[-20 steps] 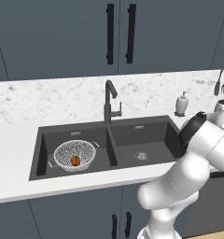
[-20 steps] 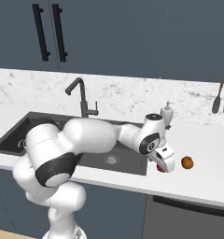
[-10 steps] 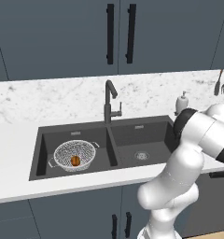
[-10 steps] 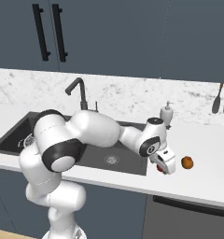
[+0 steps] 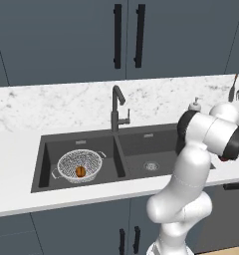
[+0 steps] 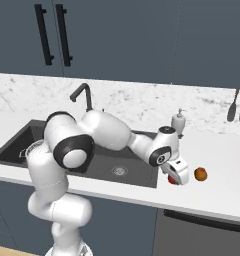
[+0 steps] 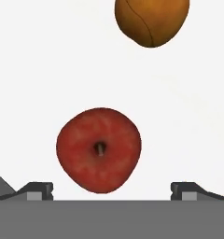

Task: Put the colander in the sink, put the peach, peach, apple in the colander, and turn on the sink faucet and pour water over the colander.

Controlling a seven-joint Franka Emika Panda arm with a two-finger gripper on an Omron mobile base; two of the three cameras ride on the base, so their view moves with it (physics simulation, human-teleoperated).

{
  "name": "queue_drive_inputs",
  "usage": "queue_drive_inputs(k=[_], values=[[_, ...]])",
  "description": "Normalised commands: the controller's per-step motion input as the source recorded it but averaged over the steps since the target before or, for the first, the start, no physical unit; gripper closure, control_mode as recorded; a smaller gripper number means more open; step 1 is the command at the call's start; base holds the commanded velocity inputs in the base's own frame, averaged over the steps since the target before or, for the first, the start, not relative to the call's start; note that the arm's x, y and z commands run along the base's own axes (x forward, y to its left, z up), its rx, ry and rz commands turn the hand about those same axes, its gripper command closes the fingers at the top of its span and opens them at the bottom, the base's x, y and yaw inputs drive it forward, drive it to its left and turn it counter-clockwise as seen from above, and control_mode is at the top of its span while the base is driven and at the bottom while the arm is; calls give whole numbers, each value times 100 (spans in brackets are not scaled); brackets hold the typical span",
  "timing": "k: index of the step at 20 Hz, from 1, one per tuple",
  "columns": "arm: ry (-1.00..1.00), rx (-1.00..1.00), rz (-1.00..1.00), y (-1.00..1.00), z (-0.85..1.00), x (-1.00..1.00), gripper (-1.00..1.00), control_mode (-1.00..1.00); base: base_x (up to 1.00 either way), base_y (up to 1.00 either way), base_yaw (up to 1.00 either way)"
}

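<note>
The red apple (image 7: 99,149) lies on the white counter, stem up, just right of the sink (image 6: 99,172). My gripper (image 7: 111,192) hovers open right over it, with one fingertip (image 7: 37,190) on each side. In the right base view the gripper (image 6: 178,176) covers most of the apple (image 6: 170,179). One orange peach (image 6: 200,174) lies just beyond on the counter (image 7: 151,21). The wire-mesh colander (image 5: 80,166) sits in the left basin of the sink (image 5: 136,144) with another peach (image 5: 80,171) inside. The dark sink faucet (image 5: 116,107) stands behind the divider, with no water running.
A white soap dispenser (image 6: 178,122) stands on the counter behind the apple. Utensils (image 6: 237,107) hang on the wall at the far right. Dark cabinet doors (image 5: 126,35) are above the counter. My own arm stretches across the right basin (image 6: 117,137).
The arm's upper links have swung and folded higher over the sink. The hand stays at the apple with its fingers open. Neither fruit on the counter has moved.
</note>
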Motion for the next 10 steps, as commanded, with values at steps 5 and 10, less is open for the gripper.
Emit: queue_drive_inputs(k=[5, 10], values=[[0, 0, 0, -18, -18, 20, -100, -100, 0, 0, 0], [0, 0, 0, -13, -9, 12, -100, -100, 0, 0, 0]])
